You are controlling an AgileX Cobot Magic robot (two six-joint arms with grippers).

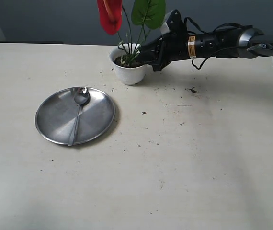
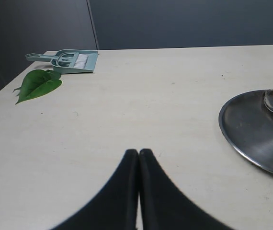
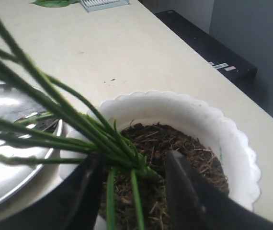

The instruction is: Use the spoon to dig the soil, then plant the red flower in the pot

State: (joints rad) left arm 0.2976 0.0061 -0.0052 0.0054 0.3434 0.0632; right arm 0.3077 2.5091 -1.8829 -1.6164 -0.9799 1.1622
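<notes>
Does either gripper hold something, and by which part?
Nothing is held. The right gripper stands open around the stem base of the red flower in the pot; the left gripper is shut, empty.

Left gripper (image 2: 139, 153): fingers pressed tight together.
Right arm (image 1: 213, 44): stretched out level, reaching leftward.
Right gripper (image 3: 134, 160): fingers apart.

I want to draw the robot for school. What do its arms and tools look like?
The right arm is a black tube with a yellow label band, thin black cables looping off it and a silvery joint further back. The right tool and the left tool each have two smooth black fingers, wide at the base and narrowing to the tips.
</notes>
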